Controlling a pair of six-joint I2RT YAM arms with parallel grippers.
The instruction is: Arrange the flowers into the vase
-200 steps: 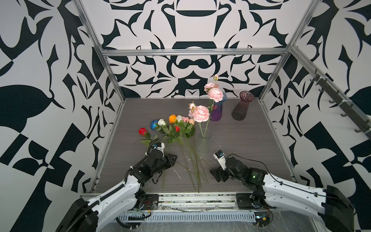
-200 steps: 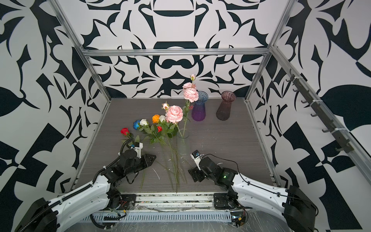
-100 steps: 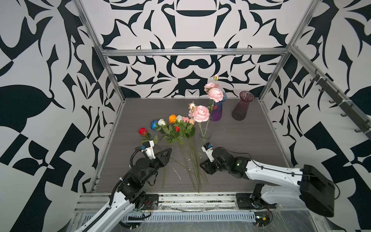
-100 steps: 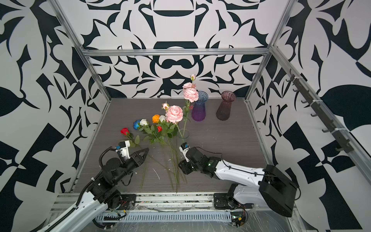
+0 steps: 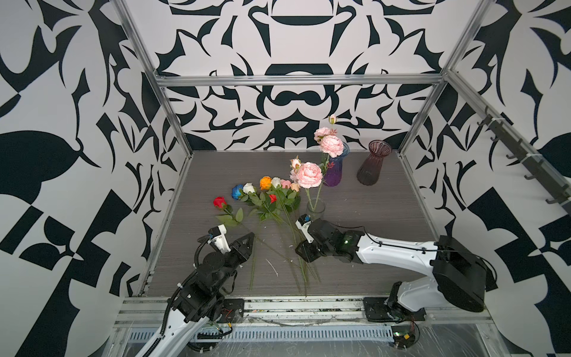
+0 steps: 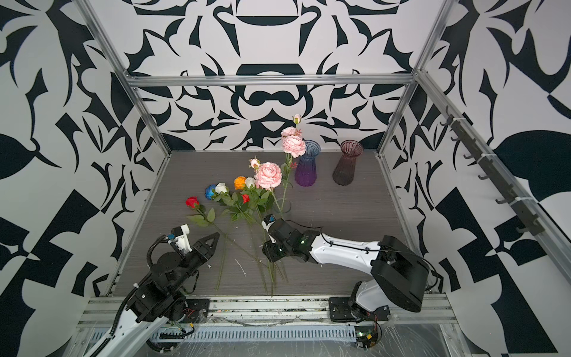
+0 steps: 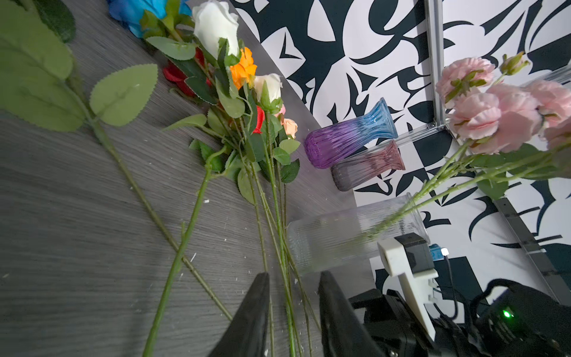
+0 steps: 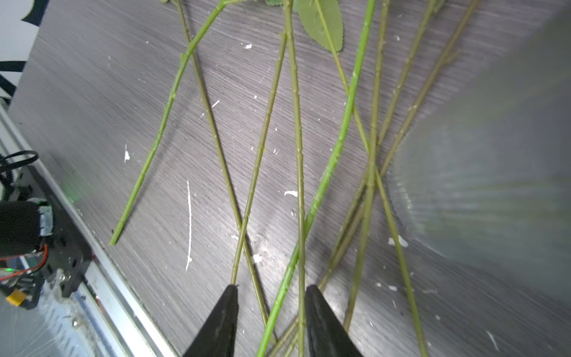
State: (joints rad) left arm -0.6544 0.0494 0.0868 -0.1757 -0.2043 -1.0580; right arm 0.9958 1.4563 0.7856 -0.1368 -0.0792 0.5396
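The walls (image 5: 293, 46) carry a bold black-and-white leaf pattern. The table (image 5: 386, 216) is dark grey woodgrain. At ten o'clock from the clear ribbed vase (image 5: 315, 208) lie a red rose (image 5: 220, 202), blue rose (image 5: 237, 191), white rose (image 5: 249, 188) and orange rose (image 5: 265, 182), all with green stems (image 8: 296, 123). The frilly blooms (image 6: 268, 175) are pink. At one o'clock are a blue-to-purple vase (image 6: 306, 168) and a plum vase (image 6: 346, 167), both ribbed.

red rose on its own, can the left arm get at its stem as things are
Likely yes: the left gripper hovers open right by the stem of the red rose, away from the bunch. One other stem crosses it there and might get caught too.
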